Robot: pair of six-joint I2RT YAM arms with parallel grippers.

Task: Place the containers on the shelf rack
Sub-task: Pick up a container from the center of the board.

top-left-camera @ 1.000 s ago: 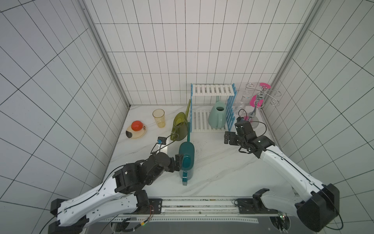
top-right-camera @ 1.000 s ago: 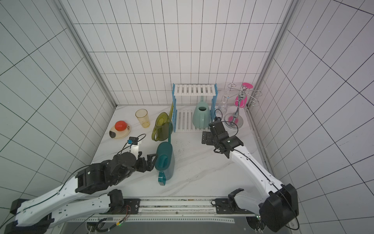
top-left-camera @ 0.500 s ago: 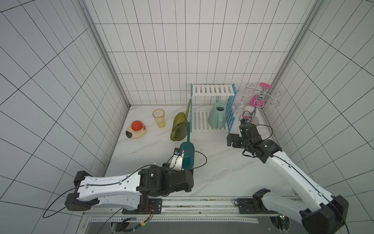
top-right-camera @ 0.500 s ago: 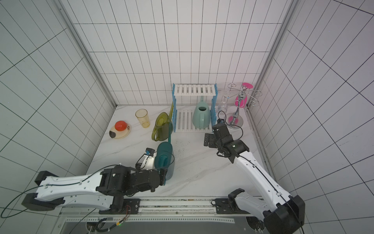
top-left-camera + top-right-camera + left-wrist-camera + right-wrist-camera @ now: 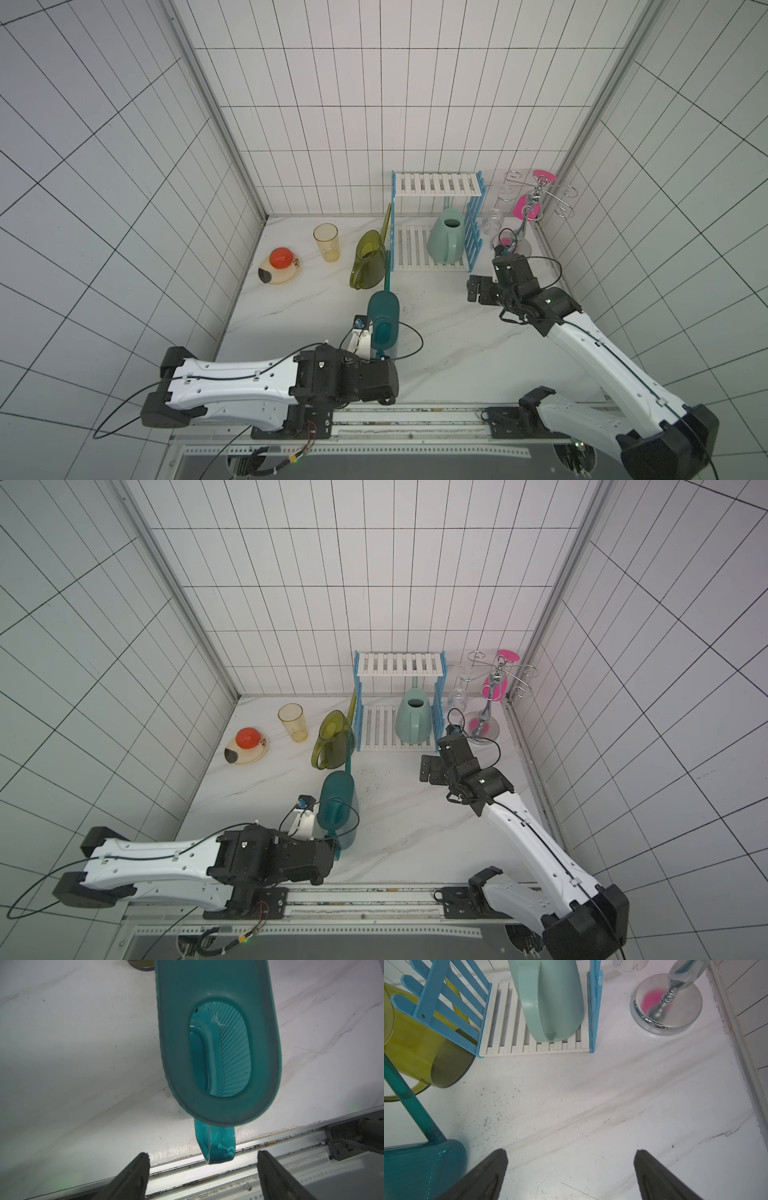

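- Left gripper: low at the front edge of the table. Jaws well apart, one either side of the handle loop of the dark teal can, with a gap on both sides. Nothing gripped.
- Dark teal can stands upright on the table, its spout running away towards the shelf rack.
- Right gripper: jaws spread wide over bare table in front of the rack, holding nothing.
- Olive-yellow can: on the table, just beside the rack's left blue frame, spout rising along it.
- Pale mint can: upright on the lower shelf, against the right frame.
- Far left: tumbler and bowl. Far right: wire stand.
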